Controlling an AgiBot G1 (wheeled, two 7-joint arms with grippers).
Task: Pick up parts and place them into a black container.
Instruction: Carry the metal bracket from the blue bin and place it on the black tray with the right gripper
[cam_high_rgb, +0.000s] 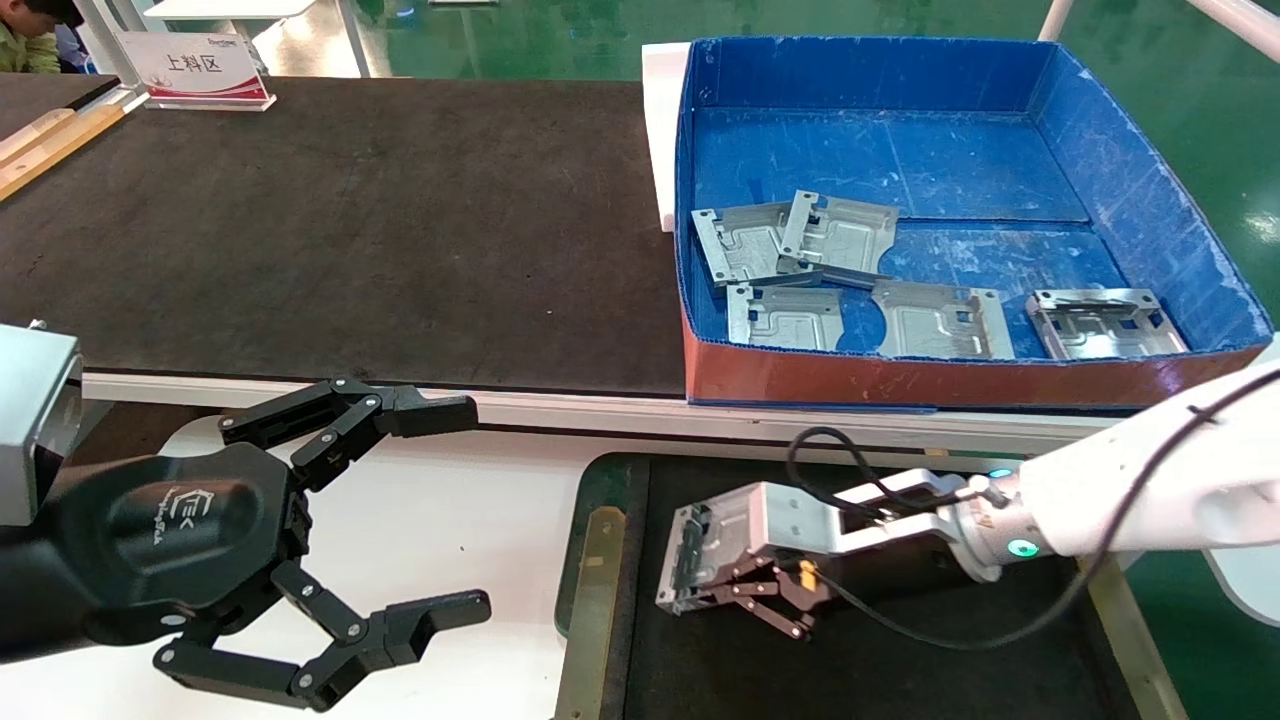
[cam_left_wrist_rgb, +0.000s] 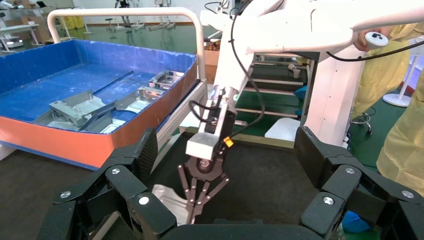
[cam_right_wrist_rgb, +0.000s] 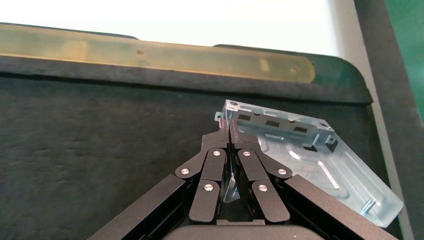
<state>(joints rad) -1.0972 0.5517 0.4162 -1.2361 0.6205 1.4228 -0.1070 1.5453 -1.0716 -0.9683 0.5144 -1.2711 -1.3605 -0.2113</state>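
My right gripper (cam_high_rgb: 705, 588) is shut on the edge of a silvery-grey part (cam_high_rgb: 688, 556) and holds it tilted, low over the black container (cam_high_rgb: 577, 520) near its left end. In the right wrist view the fingertips (cam_right_wrist_rgb: 229, 134) pinch the part's (cam_right_wrist_rgb: 310, 160) bent edge, close to the container's greenish rim (cam_right_wrist_rgb: 345, 77). I cannot tell whether the part touches the floor. The left wrist view shows the right gripper (cam_left_wrist_rgb: 192, 209) and that part (cam_left_wrist_rgb: 167, 197) too. My left gripper (cam_high_rgb: 470, 510) is open and empty over the white table, left of the container.
A blue box with a red front (cam_high_rgb: 1130, 190) holds several more parts (cam_high_rgb: 790, 240) at the back right. The long dark belt (cam_high_rgb: 350, 230) runs behind the white table (cam_high_rgb: 470, 480). A sign (cam_high_rgb: 200, 65) stands at the far left.
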